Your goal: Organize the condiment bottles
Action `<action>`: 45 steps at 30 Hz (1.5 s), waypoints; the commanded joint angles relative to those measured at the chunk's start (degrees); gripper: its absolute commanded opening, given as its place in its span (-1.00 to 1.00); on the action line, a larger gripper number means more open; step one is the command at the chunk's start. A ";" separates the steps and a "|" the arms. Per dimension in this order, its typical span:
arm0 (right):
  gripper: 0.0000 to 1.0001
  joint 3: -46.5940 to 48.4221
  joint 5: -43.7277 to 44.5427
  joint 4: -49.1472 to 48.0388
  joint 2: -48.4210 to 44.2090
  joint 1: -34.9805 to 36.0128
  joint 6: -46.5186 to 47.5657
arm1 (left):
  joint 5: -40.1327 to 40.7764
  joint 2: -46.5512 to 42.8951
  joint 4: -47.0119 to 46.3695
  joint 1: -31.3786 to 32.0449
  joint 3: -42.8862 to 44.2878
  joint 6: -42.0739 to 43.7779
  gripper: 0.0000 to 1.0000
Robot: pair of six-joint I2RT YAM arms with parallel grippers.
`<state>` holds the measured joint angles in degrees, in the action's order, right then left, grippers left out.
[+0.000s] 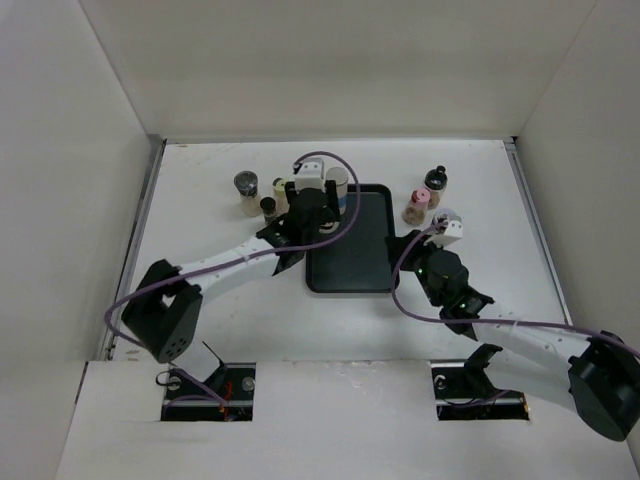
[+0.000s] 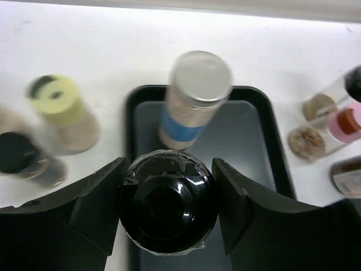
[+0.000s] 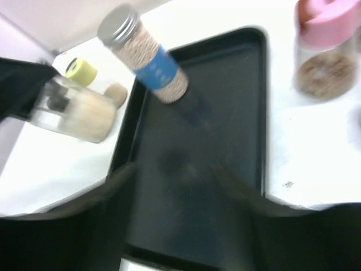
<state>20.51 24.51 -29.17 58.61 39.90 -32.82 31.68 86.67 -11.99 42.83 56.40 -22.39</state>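
Black-capped jar (image 2: 167, 209) stands upright, cap up, pinched in my left gripper (image 2: 168, 169) over the black tray (image 2: 265, 113), arm reaching forward; my right gripper (image 3: 175, 172) hangs spread, blurry, by the tray

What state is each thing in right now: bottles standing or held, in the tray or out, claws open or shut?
left gripper: shut on the black-lidded jar.
black-lidded jar: gripped, upright, at the tray's left edge.
blue-label bottle: upright in the tray.
yellow-capped bottle: upright, left of the tray.
pink-capped bottle: upright, outside the tray.
tray: holds one standing bottle.
right gripper: open, empty.
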 commanded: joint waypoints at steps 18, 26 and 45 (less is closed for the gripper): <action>-0.04 -4.96 3.96 0.96 -10.18 -8.57 -8.40 | -2.59 37.16 -6.65 3.09 39.57 4.55 -0.24; 0.41 -5.22 5.28 0.96 -11.32 -8.74 -7.87 | -3.38 38.40 -6.82 3.53 40.02 6.31 0.69; -0.01 -5.84 10.55 5.25 -18.10 -10.67 -7.09 | -8.31 -1.74 -18.42 7.93 5.08 -1.94 0.86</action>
<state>13.65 32.71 -24.95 40.60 30.52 -40.36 23.22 92.20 -25.82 52.12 69.91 -20.05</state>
